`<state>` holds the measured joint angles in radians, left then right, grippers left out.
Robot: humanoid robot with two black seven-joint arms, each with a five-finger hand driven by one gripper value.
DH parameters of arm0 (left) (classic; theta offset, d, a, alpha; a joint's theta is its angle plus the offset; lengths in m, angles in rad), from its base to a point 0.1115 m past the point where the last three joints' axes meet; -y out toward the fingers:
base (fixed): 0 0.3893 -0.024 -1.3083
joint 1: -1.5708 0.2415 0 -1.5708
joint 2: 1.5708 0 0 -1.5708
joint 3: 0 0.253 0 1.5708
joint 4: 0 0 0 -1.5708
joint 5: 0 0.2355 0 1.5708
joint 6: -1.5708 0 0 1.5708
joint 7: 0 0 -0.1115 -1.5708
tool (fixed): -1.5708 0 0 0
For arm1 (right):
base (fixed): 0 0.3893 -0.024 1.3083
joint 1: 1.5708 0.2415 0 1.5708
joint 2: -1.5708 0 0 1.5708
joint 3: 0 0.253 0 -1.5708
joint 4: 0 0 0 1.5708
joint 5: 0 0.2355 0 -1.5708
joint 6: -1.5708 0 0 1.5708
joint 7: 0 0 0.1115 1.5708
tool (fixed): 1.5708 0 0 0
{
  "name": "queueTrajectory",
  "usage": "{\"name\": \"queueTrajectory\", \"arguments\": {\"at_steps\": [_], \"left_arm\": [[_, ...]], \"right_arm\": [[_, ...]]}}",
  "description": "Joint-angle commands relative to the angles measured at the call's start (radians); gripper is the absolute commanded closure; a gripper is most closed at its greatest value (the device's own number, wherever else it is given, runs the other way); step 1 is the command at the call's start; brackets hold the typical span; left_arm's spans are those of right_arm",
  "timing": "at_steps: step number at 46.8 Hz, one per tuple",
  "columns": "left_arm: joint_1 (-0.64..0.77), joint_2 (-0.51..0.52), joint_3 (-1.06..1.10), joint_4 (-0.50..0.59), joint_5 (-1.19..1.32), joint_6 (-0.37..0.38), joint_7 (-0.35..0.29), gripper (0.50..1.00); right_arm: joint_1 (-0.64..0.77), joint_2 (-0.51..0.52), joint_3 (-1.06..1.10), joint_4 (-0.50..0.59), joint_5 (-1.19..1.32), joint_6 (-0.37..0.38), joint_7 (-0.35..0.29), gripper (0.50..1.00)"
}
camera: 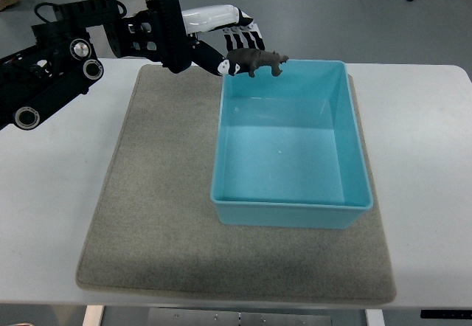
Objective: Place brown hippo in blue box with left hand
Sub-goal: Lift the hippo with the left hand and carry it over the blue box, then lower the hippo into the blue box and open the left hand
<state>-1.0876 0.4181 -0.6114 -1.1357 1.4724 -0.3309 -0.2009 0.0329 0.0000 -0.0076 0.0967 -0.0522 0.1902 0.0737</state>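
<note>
Hippo (257,62), small and brown, hangs in the fingers of the left robot hand (234,54), which grips it by the back end right over the far left corner of the blue box (291,204), snout pointing along the far wall. That box has nothing in it and sits on a grey mat (155,193) covering the white tabletop (428,156).

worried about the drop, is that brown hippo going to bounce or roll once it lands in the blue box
Probably rigid: the brown hippo keeps its shape in the left hand. Legs and a blocky body suggest it won't roll, though it may tip. The blue box has high walls to contain it.
</note>
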Motion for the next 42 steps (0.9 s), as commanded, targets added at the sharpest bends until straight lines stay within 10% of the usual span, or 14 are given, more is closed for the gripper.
{"name": "queueTrajectory", "arguments": {"at_steps": [1, 42], "left_arm": [[-0.001, -0.035, 0.033, 0.001, 0.003, -0.005, 0.0, 1.0], [0.002, -0.208, 0.292, 0.126, 0.118, 0.012, 0.002, 1.0]], "right_arm": [[-0.001, 0.0, 0.0, 0.0, 0.0, 0.0, 0.0, 0.564], [-0.001, 0.0, 0.0, 0.0, 0.0, 0.0, 0.0, 0.564]]}}
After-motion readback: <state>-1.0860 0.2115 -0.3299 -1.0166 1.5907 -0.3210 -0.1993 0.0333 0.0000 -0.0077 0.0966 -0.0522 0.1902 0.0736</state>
